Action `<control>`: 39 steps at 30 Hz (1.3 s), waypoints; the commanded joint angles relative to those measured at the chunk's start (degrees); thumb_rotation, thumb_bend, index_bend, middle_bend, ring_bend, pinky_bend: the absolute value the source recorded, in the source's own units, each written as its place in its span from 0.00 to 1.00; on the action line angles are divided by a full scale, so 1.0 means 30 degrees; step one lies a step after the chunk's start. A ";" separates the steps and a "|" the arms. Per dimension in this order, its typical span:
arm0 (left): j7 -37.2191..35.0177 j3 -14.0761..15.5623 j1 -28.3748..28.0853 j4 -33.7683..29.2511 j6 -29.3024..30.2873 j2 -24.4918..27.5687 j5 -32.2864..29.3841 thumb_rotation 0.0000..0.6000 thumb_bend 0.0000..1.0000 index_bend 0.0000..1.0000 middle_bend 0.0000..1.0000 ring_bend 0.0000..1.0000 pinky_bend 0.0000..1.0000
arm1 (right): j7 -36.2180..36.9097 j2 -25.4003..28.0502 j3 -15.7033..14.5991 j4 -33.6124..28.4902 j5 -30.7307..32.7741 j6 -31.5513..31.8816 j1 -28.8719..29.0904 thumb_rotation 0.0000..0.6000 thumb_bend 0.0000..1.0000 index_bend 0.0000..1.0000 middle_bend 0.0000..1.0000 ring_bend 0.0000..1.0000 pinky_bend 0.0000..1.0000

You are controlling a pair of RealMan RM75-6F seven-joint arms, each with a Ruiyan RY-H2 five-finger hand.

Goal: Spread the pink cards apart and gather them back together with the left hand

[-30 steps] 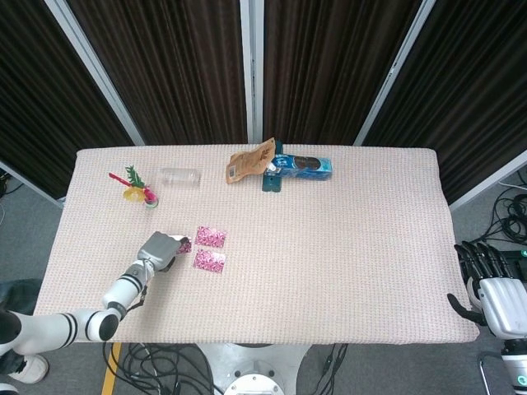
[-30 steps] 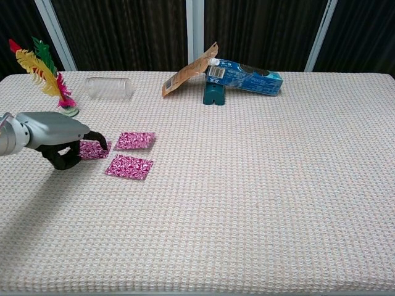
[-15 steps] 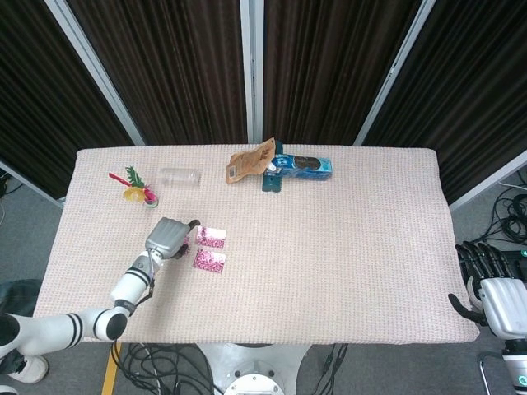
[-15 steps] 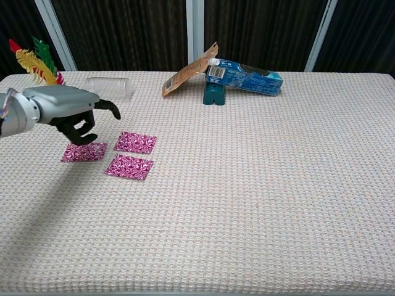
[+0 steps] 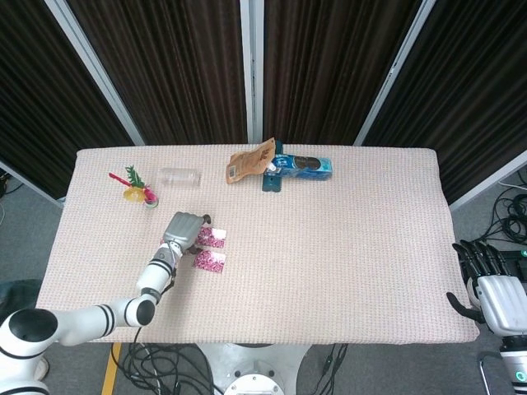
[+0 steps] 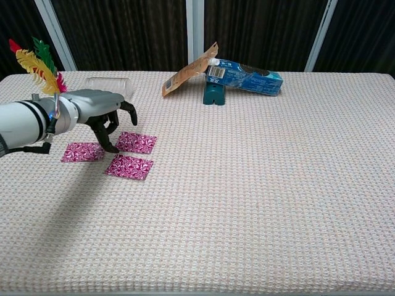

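Hovering with fingers spread and empty, the left hand [image 6: 102, 117] sits among three separated pink cards [image 6: 129, 166], positioned to grasp the back right one.

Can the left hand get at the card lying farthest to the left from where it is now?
Probably yes. The left hand hangs open just above the three pink cards, and the leftmost card lies flat on the table right beside its fingers, apart from the other two, with nothing covering it.
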 commanded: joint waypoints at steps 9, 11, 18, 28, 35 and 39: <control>0.1626 -0.0512 -0.0764 0.1305 -0.0140 -0.1341 -0.1791 1.00 0.23 0.36 0.89 0.91 1.00 | 0.0140 -0.0020 0.0015 0.0150 0.0130 -0.0146 0.0051 0.96 0.18 0.09 0.07 0.00 0.00; 0.1784 -0.0542 -0.0827 0.1471 -0.0237 -0.1483 -0.2033 1.00 0.23 0.36 0.89 0.91 1.00 | 0.0163 -0.0006 0.0020 0.0182 0.0177 -0.0160 0.0045 0.95 0.18 0.09 0.07 0.00 0.00; 0.2283 -0.0636 -0.0994 0.1989 -0.0299 -0.1894 -0.2643 1.00 0.23 0.37 0.89 0.91 0.99 | 0.0343 -0.0064 -0.0017 0.0369 0.0253 -0.0202 0.0007 0.96 0.18 0.09 0.07 0.00 0.00; 0.2679 -0.0767 -0.1121 0.2441 -0.0236 -0.2229 -0.2750 1.00 0.24 0.38 0.89 0.91 0.99 | 0.0519 -0.0087 -0.0003 0.0574 0.0367 -0.0269 0.0003 0.95 0.19 0.09 0.07 0.00 0.00; 0.2815 -0.0751 -0.1080 0.2426 -0.0264 -0.2301 -0.2705 1.00 0.25 0.38 0.89 0.91 0.99 | 0.0591 -0.0116 -0.0008 0.0666 0.0419 -0.0302 -0.0009 0.95 0.19 0.10 0.07 0.00 0.00; 0.2886 -0.0690 -0.1052 0.2319 -0.0133 -0.2292 -0.2440 1.00 0.25 0.38 0.89 0.91 0.99 | 0.0605 -0.0120 -0.0012 0.0689 0.0449 -0.0355 0.0002 0.95 0.19 0.09 0.07 0.00 0.00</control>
